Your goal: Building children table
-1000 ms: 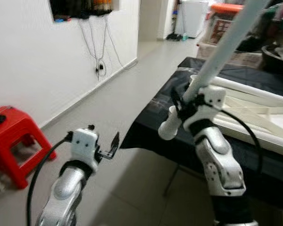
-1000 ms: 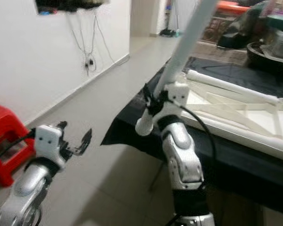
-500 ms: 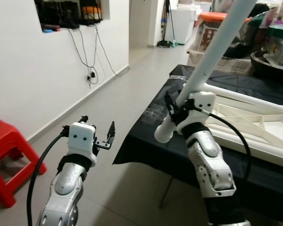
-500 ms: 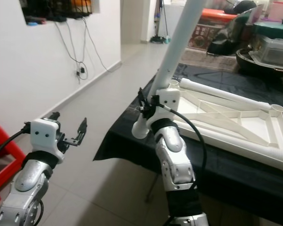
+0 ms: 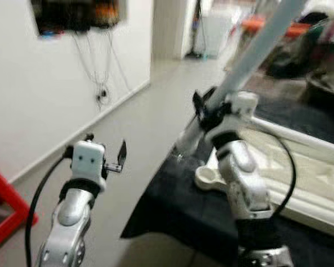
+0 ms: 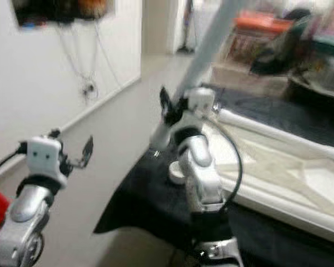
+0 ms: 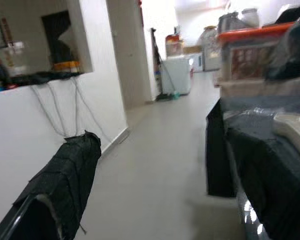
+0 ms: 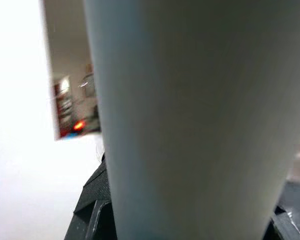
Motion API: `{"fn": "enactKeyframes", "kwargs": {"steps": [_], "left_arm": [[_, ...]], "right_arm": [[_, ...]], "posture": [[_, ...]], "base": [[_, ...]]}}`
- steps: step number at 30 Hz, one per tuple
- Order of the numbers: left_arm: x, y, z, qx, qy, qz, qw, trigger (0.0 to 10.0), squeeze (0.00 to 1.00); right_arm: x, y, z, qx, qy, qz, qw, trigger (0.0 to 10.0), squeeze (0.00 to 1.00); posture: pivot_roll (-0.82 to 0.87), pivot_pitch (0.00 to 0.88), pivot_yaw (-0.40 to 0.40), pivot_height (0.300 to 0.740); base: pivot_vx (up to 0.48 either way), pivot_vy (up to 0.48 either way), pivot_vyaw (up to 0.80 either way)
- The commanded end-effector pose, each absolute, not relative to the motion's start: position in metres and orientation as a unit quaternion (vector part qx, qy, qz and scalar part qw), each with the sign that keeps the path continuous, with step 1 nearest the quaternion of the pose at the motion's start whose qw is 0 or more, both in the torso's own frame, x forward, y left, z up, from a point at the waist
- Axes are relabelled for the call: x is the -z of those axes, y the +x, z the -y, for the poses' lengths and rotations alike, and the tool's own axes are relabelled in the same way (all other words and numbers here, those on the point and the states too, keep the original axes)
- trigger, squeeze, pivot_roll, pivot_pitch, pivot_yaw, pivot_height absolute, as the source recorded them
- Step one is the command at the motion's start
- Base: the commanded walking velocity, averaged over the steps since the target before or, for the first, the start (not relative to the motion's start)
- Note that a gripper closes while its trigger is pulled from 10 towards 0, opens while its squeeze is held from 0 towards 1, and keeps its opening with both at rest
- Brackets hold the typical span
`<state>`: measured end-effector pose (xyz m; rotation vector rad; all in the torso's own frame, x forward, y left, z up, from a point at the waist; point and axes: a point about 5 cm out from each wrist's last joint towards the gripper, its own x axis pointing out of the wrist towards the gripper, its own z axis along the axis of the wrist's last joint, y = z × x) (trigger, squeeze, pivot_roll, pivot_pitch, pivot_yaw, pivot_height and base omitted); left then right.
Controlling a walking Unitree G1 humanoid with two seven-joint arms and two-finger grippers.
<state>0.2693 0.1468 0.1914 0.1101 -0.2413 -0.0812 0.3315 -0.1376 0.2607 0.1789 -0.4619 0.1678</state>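
My right gripper (image 5: 204, 113) is shut on a long white table leg (image 5: 254, 51) that slants up to the right; its lower end hangs over the near corner of the black-covered table (image 5: 172, 206). The leg's white surface (image 8: 189, 115) sits close against one black finger (image 8: 92, 207) in the right wrist view. The upside-down white tabletop frame (image 5: 300, 183) lies on the black cloth, with a round corner socket (image 5: 208, 176) just below the leg's end. My left gripper (image 5: 114, 158) is open and holds nothing, out over the floor left of the table; one finger (image 7: 65, 185) frames the hallway.
Grey tiled floor (image 5: 139, 128) runs left of the table toward a doorway. A white wall with hanging cables (image 5: 103, 83) stands at the left. A red stool's edge (image 5: 3, 214) sits low at the left. Boxes and bins (image 6: 255, 33) crowd behind the table.
The whole picture has shifted and blurred, so the camera moved nearer the table. The right gripper still holds the leg, now closer to the frame's corner socket. The left gripper stays open.
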Motion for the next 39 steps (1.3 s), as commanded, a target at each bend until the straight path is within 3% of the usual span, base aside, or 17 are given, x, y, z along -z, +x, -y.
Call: {"fn": "enactKeyframes", "kwargs": {"steps": [1,9,21,39], "left_arm": [[-0.191,0.270,-0.156,0.020,0.055,0.116,0.992,10.0,0.00],[-0.191,0.270,-0.156,0.021,0.070,0.118,0.990,10.0,0.00],[-0.185,0.268,-0.152,0.029,0.076,0.104,0.991,10.0,0.00],[-0.178,0.264,-0.156,0.013,0.063,0.089,0.994,10.0,0.00]], "right_arm": [[-0.269,0.330,0.128,-0.103,0.101,0.242,0.959,10.0,0.00],[-0.264,0.330,0.122,-0.114,0.100,0.231,0.961,10.0,0.00],[-0.255,0.332,0.118,-0.136,0.100,0.206,0.964,10.0,0.00],[-0.248,0.334,0.109,-0.264,0.104,0.177,0.942,10.0,0.00]], "posture": [[0.07,0.000,-0.058,0.740],[0.07,0.000,-0.061,0.740],[0.07,0.000,-0.063,0.740],[0.08,0.000,-0.064,0.740]], "base": [[0.000,0.000,0.00],[0.000,0.000,0.00],[0.172,-0.341,0.00],[0.000,0.000,0.00]]}}
